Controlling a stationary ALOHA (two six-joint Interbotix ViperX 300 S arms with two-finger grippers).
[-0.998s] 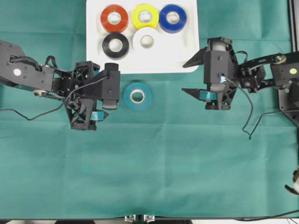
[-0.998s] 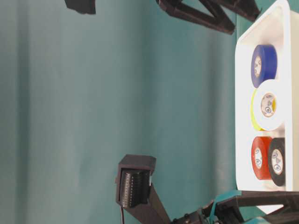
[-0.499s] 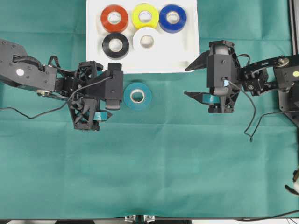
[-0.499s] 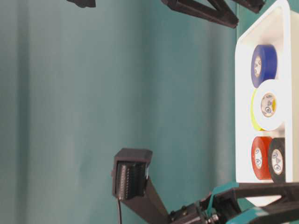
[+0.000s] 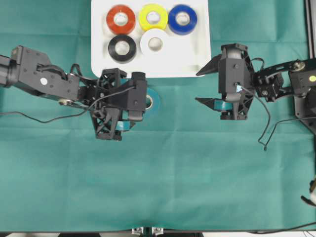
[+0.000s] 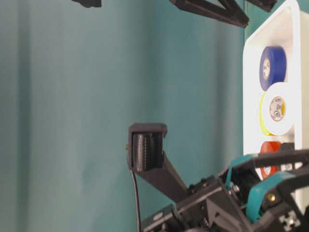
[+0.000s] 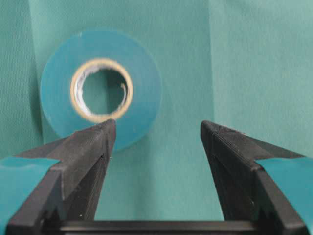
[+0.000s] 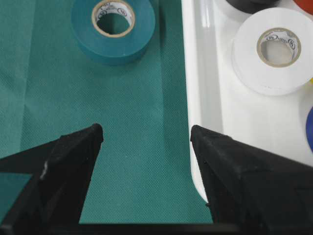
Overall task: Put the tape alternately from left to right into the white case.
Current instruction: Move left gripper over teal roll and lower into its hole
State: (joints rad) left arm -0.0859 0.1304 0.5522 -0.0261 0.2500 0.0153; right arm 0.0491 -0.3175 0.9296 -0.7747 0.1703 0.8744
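The white case (image 5: pixel 197 54) at the back holds red (image 5: pixel 111 24), yellow (image 5: pixel 143 19), blue (image 5: pixel 173 22), black (image 5: pixel 112 49) and white (image 5: pixel 146 44) tape rolls. A teal tape roll (image 7: pixel 142 83) lies flat on the green cloth just in front of the case, and in the overhead view it (image 5: pixel 154 101) is mostly hidden under my left arm. My left gripper (image 7: pixel 156 129) is open. Its left fingertip overlaps the roll's near edge, and part of that edge also shows between the jaws. My right gripper (image 5: pixel 197 87) is open and empty beside the case's right front corner, facing the teal roll (image 8: pixel 83 24).
The green cloth covers the whole table. A loose black cable (image 5: pixel 264 133) hangs from the right arm. A metal frame (image 5: pixel 310 24) runs along the right edge. The camera housing on the left arm stands over the cloth in the table-level view.
My left gripper has moved right and now covers most of the teal roll. The right gripper has barely shifted. Both stayed open.
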